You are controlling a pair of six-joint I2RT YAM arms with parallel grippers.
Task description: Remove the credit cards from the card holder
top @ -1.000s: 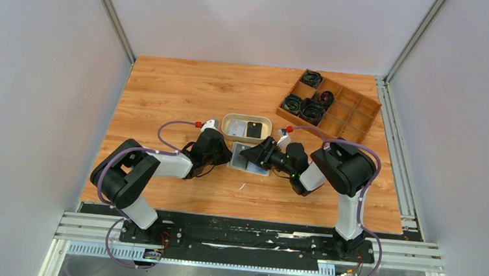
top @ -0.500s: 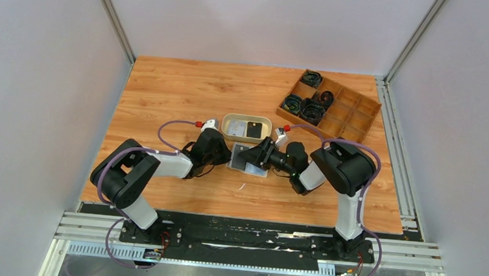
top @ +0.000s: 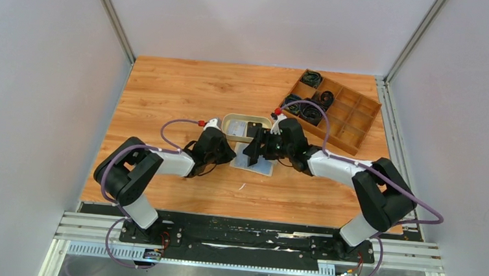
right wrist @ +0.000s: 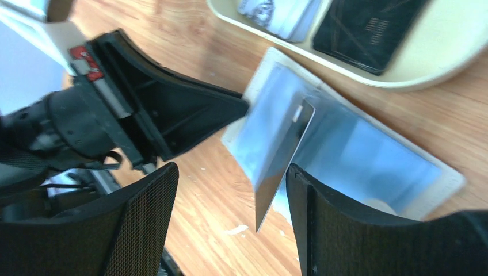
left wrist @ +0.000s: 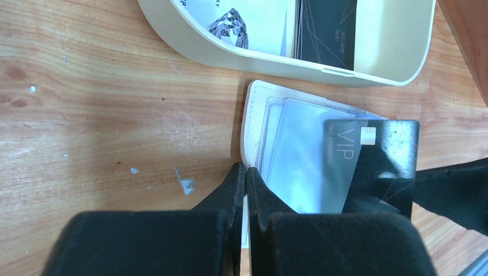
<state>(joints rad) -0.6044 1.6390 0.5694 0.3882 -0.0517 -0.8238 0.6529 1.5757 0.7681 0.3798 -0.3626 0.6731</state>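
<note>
The right hand, spread wide, has moved toward the dish, and a grey card now stands tipped up from the card holder; the left hand stays pressed together

Open cream card holder, grey VIP card tilted up.

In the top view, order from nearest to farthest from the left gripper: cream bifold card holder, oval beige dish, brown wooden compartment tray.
1. Card holder, at the left gripper tips.
2. Dish, just behind.
3. Tray, far right rear.
</note>
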